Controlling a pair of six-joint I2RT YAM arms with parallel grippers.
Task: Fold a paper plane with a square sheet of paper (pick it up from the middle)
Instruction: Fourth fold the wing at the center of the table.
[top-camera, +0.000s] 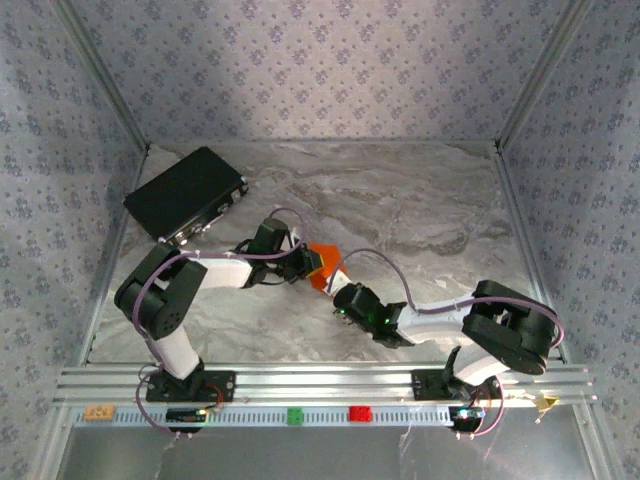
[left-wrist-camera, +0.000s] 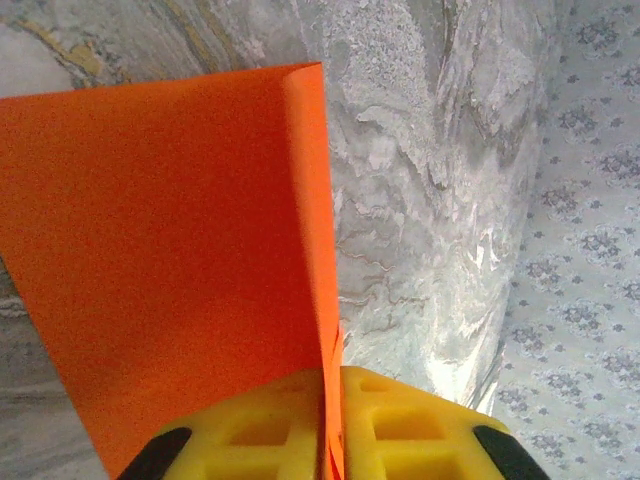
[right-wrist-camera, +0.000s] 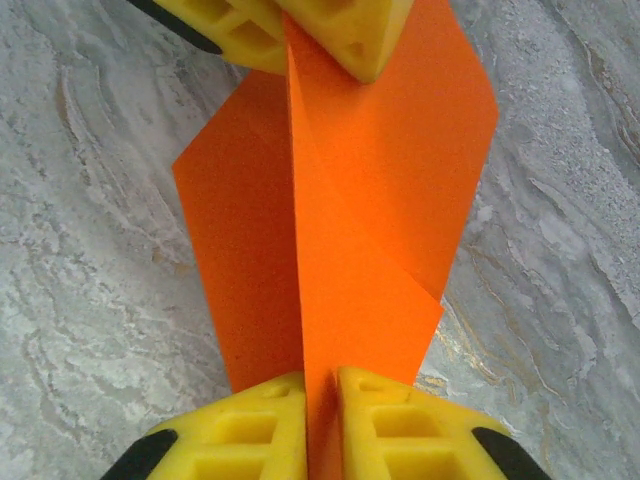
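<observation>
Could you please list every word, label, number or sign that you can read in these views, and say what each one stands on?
There is no readable text.
Orange paper sheet: plain, with no print or marking.
Tick-marked strip at the near edge of the table: fine scale marks, any figures too small to read.
Black case: pale marks along its edge, too small to read.

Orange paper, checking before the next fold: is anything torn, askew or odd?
No tear shows. The orange paper stands on edge, pinched along its crease by the left gripper and right gripper, its halves splaying apart.
</observation>
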